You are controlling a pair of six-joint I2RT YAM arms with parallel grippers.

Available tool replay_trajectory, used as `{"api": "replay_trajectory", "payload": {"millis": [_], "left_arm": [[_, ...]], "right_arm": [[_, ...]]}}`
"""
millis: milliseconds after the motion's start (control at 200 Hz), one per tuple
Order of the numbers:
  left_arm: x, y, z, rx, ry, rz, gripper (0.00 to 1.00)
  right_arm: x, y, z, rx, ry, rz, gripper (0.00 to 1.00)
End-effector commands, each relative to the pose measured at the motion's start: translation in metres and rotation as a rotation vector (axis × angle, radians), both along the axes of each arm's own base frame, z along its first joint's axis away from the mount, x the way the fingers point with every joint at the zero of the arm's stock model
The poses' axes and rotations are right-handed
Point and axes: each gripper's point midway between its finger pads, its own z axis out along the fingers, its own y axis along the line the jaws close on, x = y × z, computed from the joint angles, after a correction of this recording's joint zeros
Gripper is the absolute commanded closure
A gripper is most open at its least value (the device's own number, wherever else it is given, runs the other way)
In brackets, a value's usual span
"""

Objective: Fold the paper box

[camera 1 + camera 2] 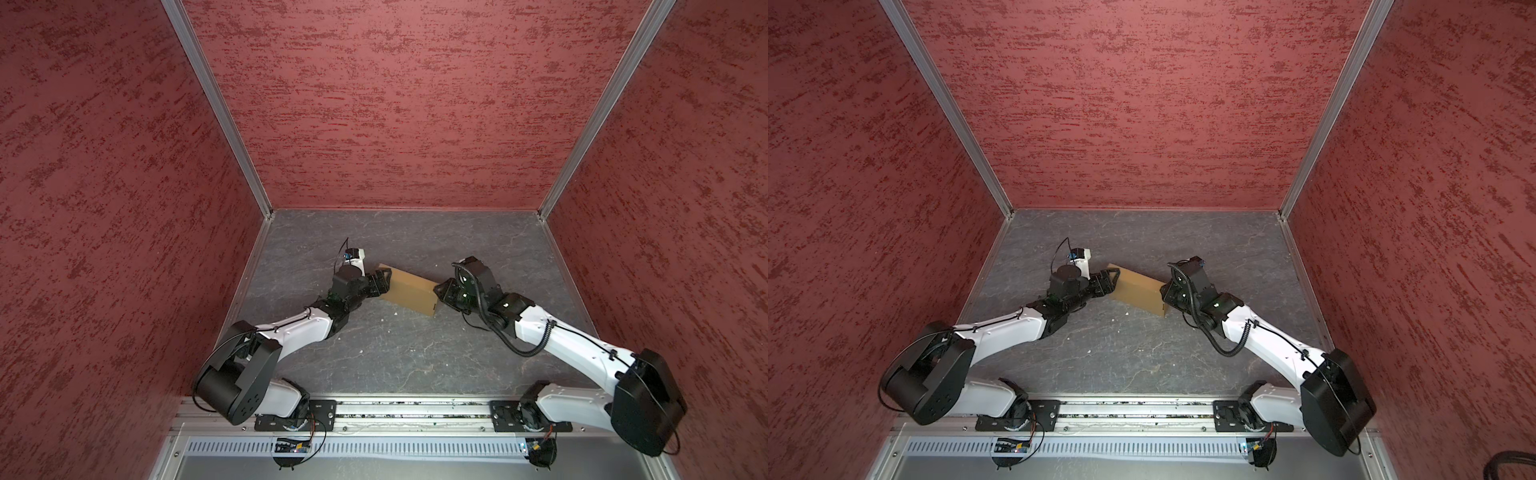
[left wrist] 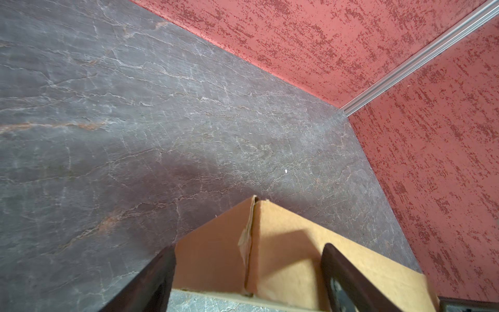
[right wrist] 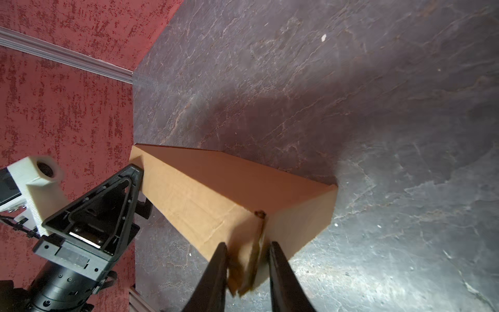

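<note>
1. The desk point(image 1: 415, 357), grey and veined, carries everything.
2. The paper box point(image 1: 409, 291), plain brown card, lies askew near the desk's middle, between my two hands.
3. My left hand point(image 1: 386, 283) is at the box's left end. Its fingers are spread wide to either side; I cannot tell whether they press.
4. My right hand point(image 3: 248, 244) is nipped onto the box's right corner edge, with card touching both fingers.

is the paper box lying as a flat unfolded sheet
No, the right wrist view shows the paper box folded into a closed shape with three faces visible.
</note>
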Motion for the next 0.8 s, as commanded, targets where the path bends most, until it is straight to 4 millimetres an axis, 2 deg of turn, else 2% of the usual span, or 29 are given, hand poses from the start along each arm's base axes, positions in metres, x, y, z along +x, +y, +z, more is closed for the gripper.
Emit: {"api": "replay_trajectory", "payload": {"millis": [0, 341, 797], "left_arm": [[-0.027, 0.011, -0.063, 0.147, 0.204, -0.017, 0.16], [-0.026, 0.013, -0.072, 0.158, 0.236, 0.001, 0.16], [-0.032, 0.012, -0.078, 0.160, 0.270, -0.004, 0.16]], "right_arm": [[-0.002, -0.007, -0.007, -0.006, 0.021, -0.033, 0.74], [-0.003, -0.003, -0.005, -0.016, 0.010, 0.012, 0.79], [-0.002, 0.000, -0.020, -0.052, -0.011, 0.063, 0.85]]}}
